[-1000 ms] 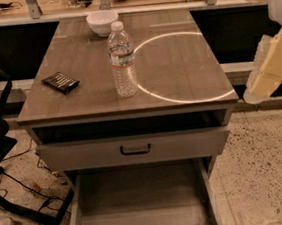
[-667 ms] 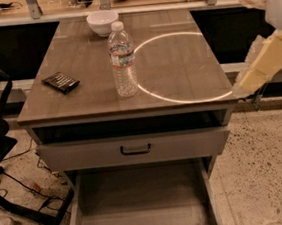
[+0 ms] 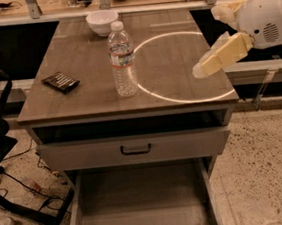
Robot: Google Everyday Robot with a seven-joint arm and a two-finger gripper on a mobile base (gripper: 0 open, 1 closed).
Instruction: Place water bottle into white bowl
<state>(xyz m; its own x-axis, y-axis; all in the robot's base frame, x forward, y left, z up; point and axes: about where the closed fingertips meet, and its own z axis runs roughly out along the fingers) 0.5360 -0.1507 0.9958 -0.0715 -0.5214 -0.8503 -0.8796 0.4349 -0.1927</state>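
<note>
The water bottle (image 3: 122,59) stands upright near the middle of the grey table top (image 3: 88,90), clear and ribbed, with a white cap and a white-and-red label band. The white bowl (image 3: 102,21) sits at the table's far edge, behind the bottle and a little left of it. My gripper (image 3: 202,68) comes in from the right on a cream-coloured arm (image 3: 259,16), over the table's right side, well to the right of the bottle and apart from it.
A dark flat packet (image 3: 61,81) lies on the table's left side. A bright ring of light (image 3: 181,65) marks the right half of the top. Below are a shut drawer (image 3: 135,149) and an open bottom drawer (image 3: 140,205). A black chair (image 3: 4,149) and cables stand at left.
My arm has swung in from the right edge toward the table, so the gripper now hangs over the table's right side. The bottle, bowl and packet have not moved.
</note>
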